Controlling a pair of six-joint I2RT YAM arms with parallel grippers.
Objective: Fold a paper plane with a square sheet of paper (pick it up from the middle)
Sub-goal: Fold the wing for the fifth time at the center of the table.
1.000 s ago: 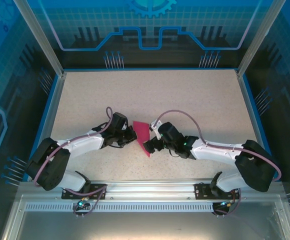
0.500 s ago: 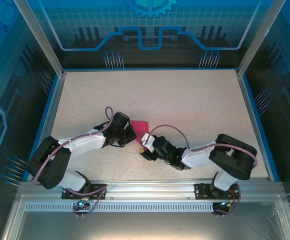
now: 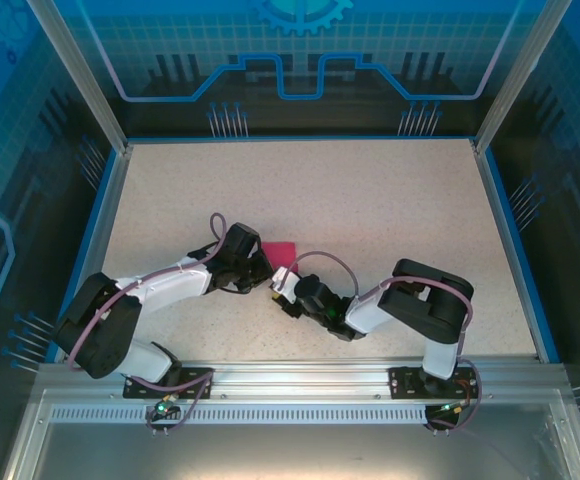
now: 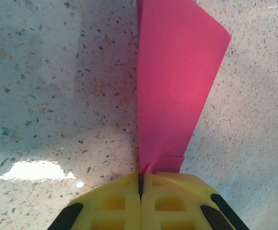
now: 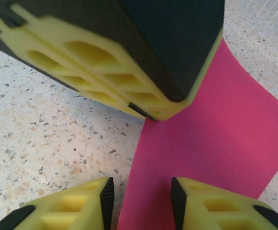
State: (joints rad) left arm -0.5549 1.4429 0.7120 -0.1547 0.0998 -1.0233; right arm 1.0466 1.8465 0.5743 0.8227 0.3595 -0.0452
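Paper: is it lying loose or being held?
Held. The left gripper is shut on an edge of the paper, crumpling it there; the right gripper straddles it, jaws apart.

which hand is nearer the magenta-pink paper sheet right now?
Left. The left hand is shut on the magenta-pink paper sheet; the right hand straddles the sheet's edge, jaws apart.

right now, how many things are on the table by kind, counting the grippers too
pink paper: 1
grippers, left gripper and right gripper: 2
total: 3
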